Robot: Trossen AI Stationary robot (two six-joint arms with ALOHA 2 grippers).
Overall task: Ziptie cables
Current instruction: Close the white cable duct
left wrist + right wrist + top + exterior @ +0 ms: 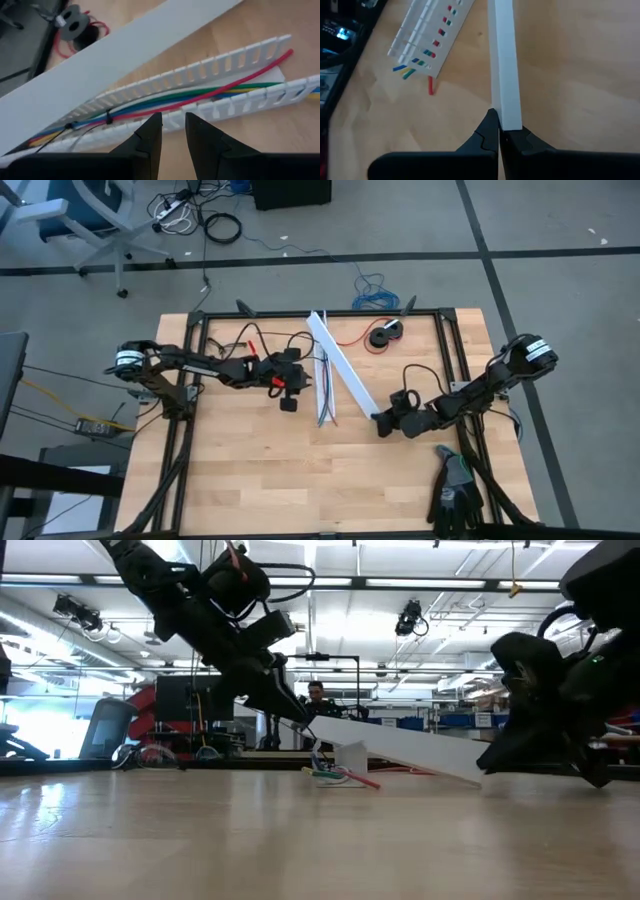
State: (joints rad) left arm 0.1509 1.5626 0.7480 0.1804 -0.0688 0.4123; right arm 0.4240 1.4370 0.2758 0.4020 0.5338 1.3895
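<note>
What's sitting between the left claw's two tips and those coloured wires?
In the left wrist view, only the white slotted duct wall separates the left gripper from the cables, which lie inside the duct.

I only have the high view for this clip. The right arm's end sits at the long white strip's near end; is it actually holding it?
Observer: Yes. In the right wrist view the right gripper is shut on the end of the long flat white plastic cover strip.
Operator: Is that strip flat on the table?
Observer: No. The low view shows it slanting, its held end low and the far end raised.
Operator: And the coloured cables?
Observer: The left wrist view shows the red, green, blue and yellow cables lying inside the white slotted plastic duct.
Operator: Left fingers?
Observer: The left gripper is open, holding nothing, just short of the duct.
</note>
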